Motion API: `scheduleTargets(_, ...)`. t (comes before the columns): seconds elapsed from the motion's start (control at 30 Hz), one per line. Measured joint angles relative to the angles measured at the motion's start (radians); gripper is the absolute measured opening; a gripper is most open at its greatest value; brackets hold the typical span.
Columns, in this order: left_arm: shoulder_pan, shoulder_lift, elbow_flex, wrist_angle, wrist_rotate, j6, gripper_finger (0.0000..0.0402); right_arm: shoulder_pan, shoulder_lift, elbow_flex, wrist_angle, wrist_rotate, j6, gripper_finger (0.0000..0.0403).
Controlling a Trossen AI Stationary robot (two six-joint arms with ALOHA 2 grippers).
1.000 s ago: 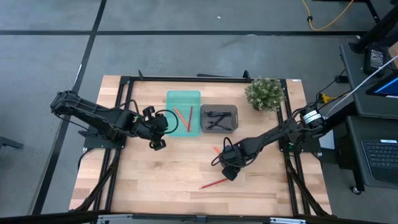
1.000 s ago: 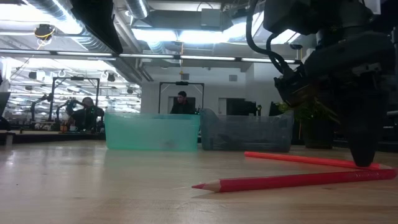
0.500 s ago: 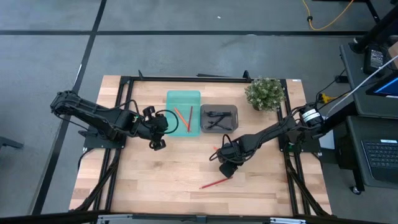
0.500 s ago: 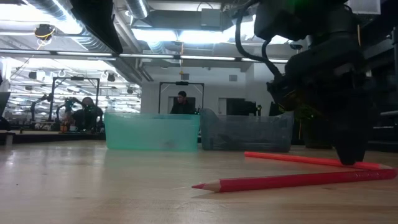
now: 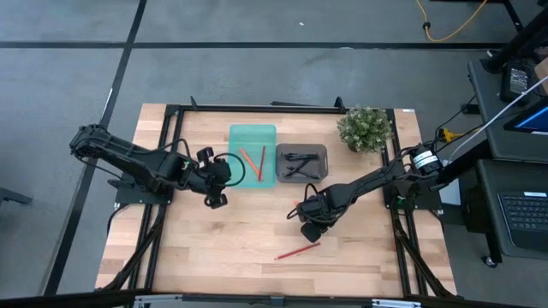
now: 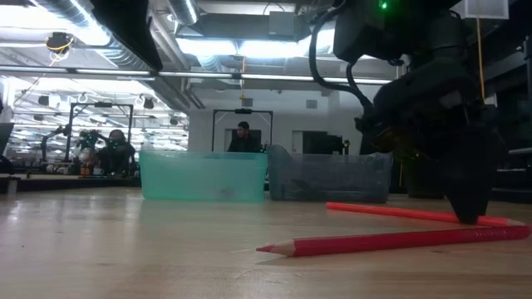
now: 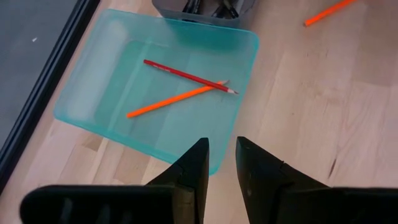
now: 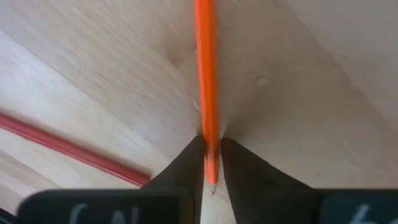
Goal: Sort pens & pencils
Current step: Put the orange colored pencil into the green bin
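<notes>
The right hand (image 8: 210, 163) has been lowered and narrowed onto the thin orange pencil (image 8: 206, 74) lying on the wooden worktop (image 5: 223, 239); a pickup seems imminent. The left hand (image 7: 220, 163) waits, narrowly parted and empty, beside the teal plastic tray (image 5: 244, 134).

A: The black pens (image 5: 299, 164) in the grey tray (image 5: 301, 151) look tangled from above; their number can't be told.

B: And the orange pencil (image 5: 297, 206) near the table's middle is mostly hidden under the right gripper (image 5: 306, 220).
</notes>
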Motion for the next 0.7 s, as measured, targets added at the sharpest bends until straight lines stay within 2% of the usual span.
scheduleTargets(0.23, -0.011, 0.0, 0.0, 0.0, 0.0, 0.0, 0.0075, 0.001, 0.0, 0.0, -0.003, 0.007, 0.025, 0.0026)
scheduleTargets(0.7, -0.011, 0.0, 0.0, 0.0, -0.002, 0.0, 0.0075, 0.013, 0.0, 0.003, -0.035, 0.046, 0.031, 0.0019)
